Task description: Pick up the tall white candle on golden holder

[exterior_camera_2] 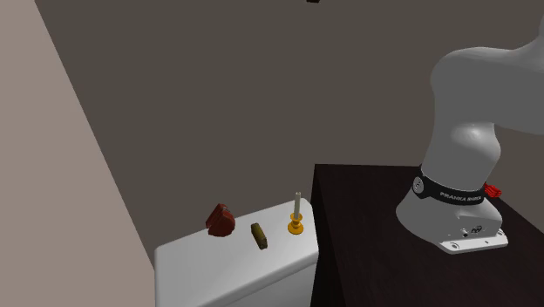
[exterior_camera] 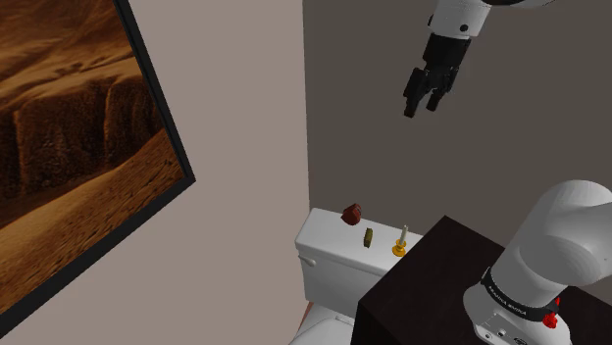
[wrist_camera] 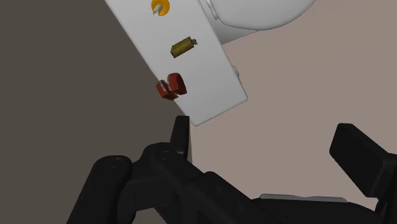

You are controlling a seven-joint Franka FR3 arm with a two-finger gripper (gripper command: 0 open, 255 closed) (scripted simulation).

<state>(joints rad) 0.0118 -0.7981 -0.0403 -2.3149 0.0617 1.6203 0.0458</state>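
A thin white candle on a small golden holder (exterior_camera: 400, 241) stands upright on the white toilet tank lid (exterior_camera: 324, 231), at the end nearest the dark stand. It also stands there in the second exterior view (exterior_camera_2: 296, 218), and the wrist view catches the candle's golden holder (wrist_camera: 160, 7) from above. My black gripper (exterior_camera: 424, 98) hangs high above the tank, open, with nothing between its fingers (wrist_camera: 181, 135). The gripper (wrist_camera: 264, 149) is far from the candle.
A dark red object (exterior_camera: 352, 213) and a small olive-brown object (exterior_camera: 368, 236) share the tank lid with the candle. The dark stand (exterior_camera: 432, 284) holds the arm's base beside the toilet. A framed desert picture (exterior_camera: 69, 127) hangs on the beige wall at the shoulder view's left.
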